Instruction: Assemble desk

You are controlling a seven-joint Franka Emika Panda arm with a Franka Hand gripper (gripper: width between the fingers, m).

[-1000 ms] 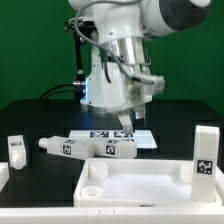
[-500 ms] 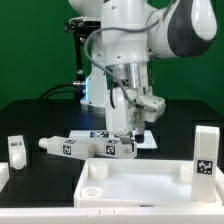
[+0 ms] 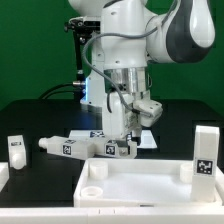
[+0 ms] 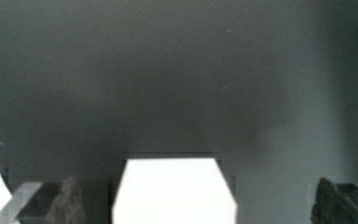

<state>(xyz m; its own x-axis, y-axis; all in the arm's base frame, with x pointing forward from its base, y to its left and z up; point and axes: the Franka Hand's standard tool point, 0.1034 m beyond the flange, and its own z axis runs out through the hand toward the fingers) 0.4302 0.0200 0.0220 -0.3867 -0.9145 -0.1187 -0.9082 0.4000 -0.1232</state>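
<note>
The desk's wide white tabletop panel lies at the front. Two white tagged legs lie on the black table behind it, one further to the exterior view's left, the other in the middle. Of two more legs, the one at the exterior view's left lies pointing at the camera and the one at its right stands upright. My gripper points down just above the middle lying leg. In the wrist view my gripper is open, and a white leg shows between the dark fingers, touching neither.
The marker board lies flat on the table behind the lying legs, under the arm. The robot's white body fills the back middle. The table's front edge runs just below the tabletop panel.
The arm has swung a little to the exterior view's left and come down over the middle lying leg. The jaws have stayed open, and the desk parts have not moved.
</note>
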